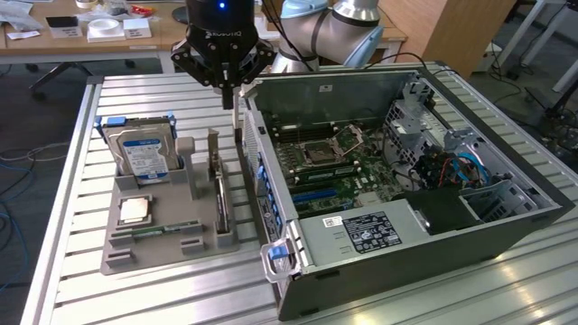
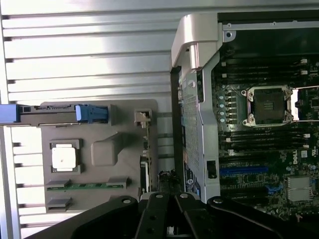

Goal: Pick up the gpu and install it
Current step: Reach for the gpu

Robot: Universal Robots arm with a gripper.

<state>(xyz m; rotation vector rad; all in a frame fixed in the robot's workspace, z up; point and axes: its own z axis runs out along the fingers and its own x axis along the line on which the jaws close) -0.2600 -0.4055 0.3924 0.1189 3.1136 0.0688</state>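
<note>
The gpu (image 1: 219,186) is a thin dark card standing on edge in the right-hand slot of the grey holder (image 1: 162,254), its silvery bracket at the far end. In the wrist view the gpu (image 2: 145,167) shows edge-on along the holder's side nearest the case. My gripper (image 1: 227,101) hangs above the far end of the card, over the gap between holder and computer case (image 1: 397,223). Its black fingers (image 2: 158,214) are pressed together, shut, with nothing between them. The gripper (image 2: 167,186) is well above the card and not touching it.
A blue-labelled hard drive (image 1: 145,154) stands at the holder's far left, with a square processor (image 1: 135,208) and a green memory stick (image 1: 156,230) lying nearer. The case lies open, motherboard (image 1: 339,166) facing up. The slatted metal table (image 1: 162,298) has bare room in front.
</note>
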